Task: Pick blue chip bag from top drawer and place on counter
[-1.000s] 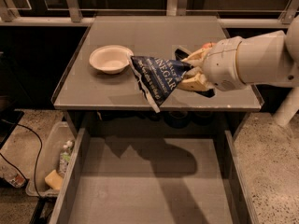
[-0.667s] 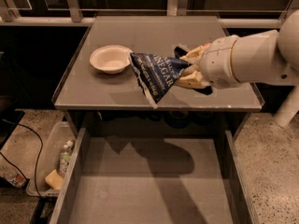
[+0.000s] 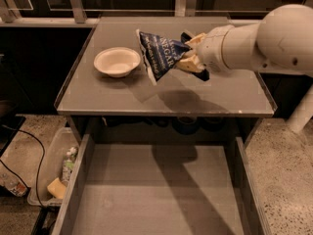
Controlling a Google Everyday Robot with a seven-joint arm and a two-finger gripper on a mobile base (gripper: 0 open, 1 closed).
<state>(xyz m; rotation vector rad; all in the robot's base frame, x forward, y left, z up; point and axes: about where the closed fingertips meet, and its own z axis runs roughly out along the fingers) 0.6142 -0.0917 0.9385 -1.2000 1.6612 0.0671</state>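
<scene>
My gripper [image 3: 191,53] is shut on the right end of the blue chip bag [image 3: 159,55], a crinkled navy foil bag with white lettering. It holds the bag in the air above the middle of the grey counter [image 3: 210,92], just right of a white bowl. The bag's shadow falls on the counter below it. The top drawer [image 3: 156,190] is pulled out in front of the cabinet, and its grey floor is bare.
A white bowl [image 3: 116,61] stands on the left part of the counter. A clear bin [image 3: 54,168] with a bottle and other items sits on the floor at the left, beside a black cable. A railing runs behind the counter.
The gripper has carried the bag further back over the counter. The bag now hangs to the right of the bowl.
</scene>
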